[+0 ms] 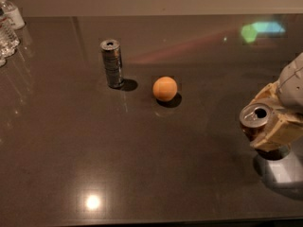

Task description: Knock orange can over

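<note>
The orange can [255, 116] is at the right of the dark table [142, 164]. Its silver top with the pull-tab opening, part of its copper side and its base show. It leans with its top facing left and toward the camera. My gripper [259, 123] reaches in from the right edge. Its tan fingers [280, 130] sit on either side of the can and press against it, hiding most of the body. The can's base shows below the lower finger, but I cannot tell whether it touches the table.
A taller, slim silver-grey can [112, 63] stands upright at the back left. A round orange ball [164, 88] lies right of it. Clear plastic water bottles [7, 28] stand at the far left edge. The table's far edge meets a pale wall.
</note>
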Action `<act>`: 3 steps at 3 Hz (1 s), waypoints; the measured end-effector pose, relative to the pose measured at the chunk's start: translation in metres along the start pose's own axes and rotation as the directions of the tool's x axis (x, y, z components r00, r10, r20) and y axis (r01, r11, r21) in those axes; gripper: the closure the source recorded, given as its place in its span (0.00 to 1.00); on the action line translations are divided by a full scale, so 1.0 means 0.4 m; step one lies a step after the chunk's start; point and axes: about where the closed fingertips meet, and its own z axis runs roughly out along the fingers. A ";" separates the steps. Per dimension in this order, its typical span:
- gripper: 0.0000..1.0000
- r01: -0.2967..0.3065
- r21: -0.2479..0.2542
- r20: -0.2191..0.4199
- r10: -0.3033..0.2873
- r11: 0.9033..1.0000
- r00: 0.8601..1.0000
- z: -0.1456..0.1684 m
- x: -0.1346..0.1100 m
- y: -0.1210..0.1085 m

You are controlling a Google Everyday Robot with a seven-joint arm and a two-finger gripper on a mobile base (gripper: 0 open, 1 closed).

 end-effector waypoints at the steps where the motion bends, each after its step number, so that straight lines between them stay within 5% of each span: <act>1: 1.00 0.027 -0.002 -0.123 -0.027 1.000 0.992 0.015 0.046 -0.007; 2: 0.96 0.084 -0.027 -0.219 -0.088 0.996 0.972 0.046 0.071 -0.002; 3: 0.79 0.138 -0.055 -0.277 -0.148 0.989 0.950 0.081 0.077 0.007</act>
